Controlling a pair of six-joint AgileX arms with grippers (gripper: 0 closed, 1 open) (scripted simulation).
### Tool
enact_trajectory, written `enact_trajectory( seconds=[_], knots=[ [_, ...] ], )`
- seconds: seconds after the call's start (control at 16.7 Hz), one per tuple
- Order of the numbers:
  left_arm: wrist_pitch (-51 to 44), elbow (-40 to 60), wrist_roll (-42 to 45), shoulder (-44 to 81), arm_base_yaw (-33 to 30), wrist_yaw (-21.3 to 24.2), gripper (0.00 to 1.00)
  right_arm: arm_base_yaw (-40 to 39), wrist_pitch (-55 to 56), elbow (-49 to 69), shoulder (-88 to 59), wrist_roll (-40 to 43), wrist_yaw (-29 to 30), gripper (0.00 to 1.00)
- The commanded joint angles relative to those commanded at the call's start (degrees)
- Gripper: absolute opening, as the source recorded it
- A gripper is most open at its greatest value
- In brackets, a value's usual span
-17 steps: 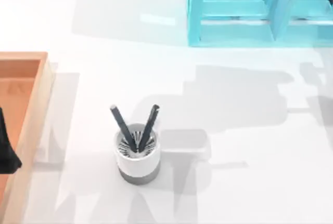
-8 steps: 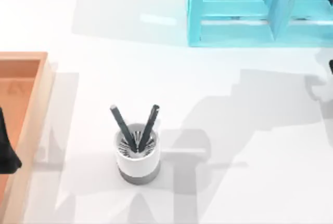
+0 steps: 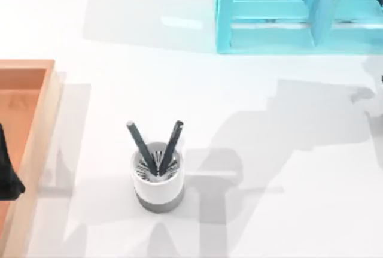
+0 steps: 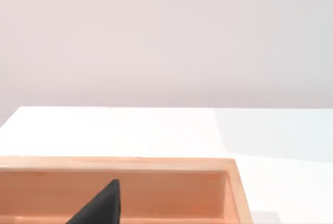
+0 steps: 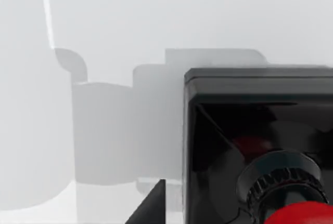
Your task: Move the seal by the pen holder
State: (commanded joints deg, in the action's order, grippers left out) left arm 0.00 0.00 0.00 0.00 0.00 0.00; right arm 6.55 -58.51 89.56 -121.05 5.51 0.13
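Top view: the left pincer (image 3: 7, 174) sits parked over the wooden tray (image 3: 36, 126), jaw state untellable; the pen holder (image 3: 157, 177) stands on the counter. Right wrist view: the seal (image 5: 260, 151) lies just beneath the right pincer, whose opening cannot be told; rigid, light, glossy knob likely slippery, so grip the square base.

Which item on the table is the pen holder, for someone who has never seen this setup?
Start at the white table in the top view, between the wooden tray at left and the turquoise shelf at the back. The pen holder stands alone near the front: a white cup, dark grey bottom band, two dark pens sticking out.
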Motion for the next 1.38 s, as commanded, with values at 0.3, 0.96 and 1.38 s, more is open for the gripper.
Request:
enact_trajectory(
  seconds=[0.3,0.96,1.38],
  knots=[
    [0.00,0.00,0.00,0.00,0.00,0.00,1.00,0.00,0.00,0.00,0.00,0.00,0.00,0.17],
    [0.00,0.00,0.00,0.00,0.00,0.00,1.00,-0.02,-0.02,0.02,0.08,-0.04,0.03,0.00],
    [0.00,0.00,0.00,0.00,0.00,0.00,1.00,-7.50,-12.90,13.65,-1.58,-7.44,0.12,0.00]
  ],
)
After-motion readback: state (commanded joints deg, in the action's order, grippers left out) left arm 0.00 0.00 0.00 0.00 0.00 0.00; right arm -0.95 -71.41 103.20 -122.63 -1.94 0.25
